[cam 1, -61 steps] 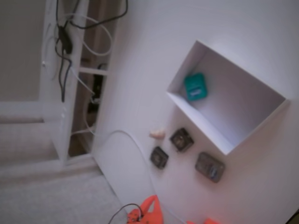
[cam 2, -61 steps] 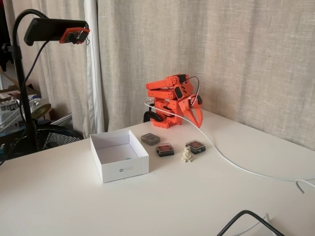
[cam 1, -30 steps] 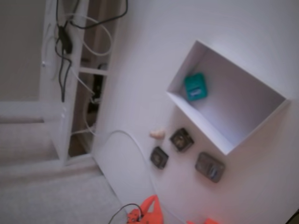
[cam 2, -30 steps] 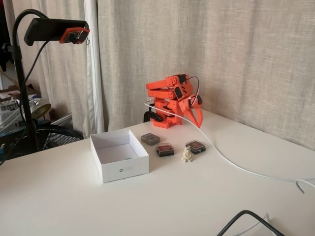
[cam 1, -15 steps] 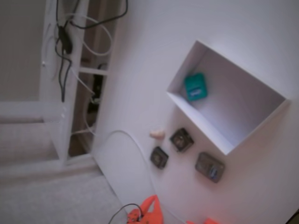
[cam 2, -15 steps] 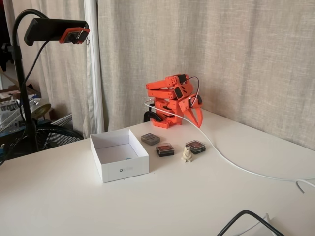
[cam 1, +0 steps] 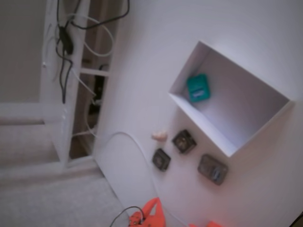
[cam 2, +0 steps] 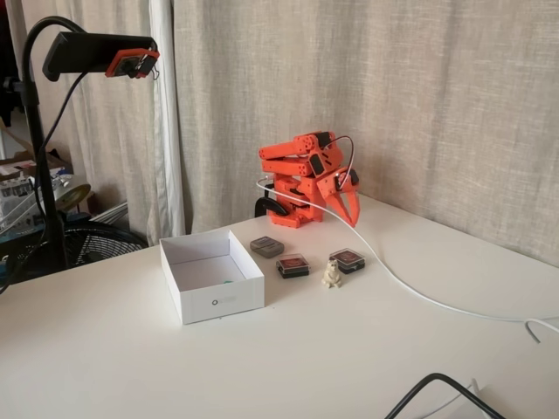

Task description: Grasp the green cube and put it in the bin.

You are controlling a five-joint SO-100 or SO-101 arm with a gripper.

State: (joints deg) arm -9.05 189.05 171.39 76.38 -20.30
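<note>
The green cube (cam 1: 197, 88) lies flat inside the bin (cam 1: 201, 122), in the corner at the left end of the box as a fixed view from above shows it. In the other fixed view the bin (cam 2: 223, 302) stands left of centre on the white table, and its front wall hides the cube. The orange arm is folded back over its base at the table's far edge. My gripper (cam 2: 349, 212) hangs there pointing down, well right of and behind the bin, shut with nothing in it. From above only orange bits of the arm (cam 1: 152, 212) show at the bottom edge.
Three dark square blocks (cam 2: 266, 246) (cam 2: 293, 265) (cam 2: 348, 259) and a small beige figurine (cam 2: 332, 275) lie between bin and arm. A white cable (cam 2: 410, 292) runs right across the table; a black cable (cam 2: 437, 384) loops at the front. A camera on a stand (cam 2: 100, 54) overhangs the left side.
</note>
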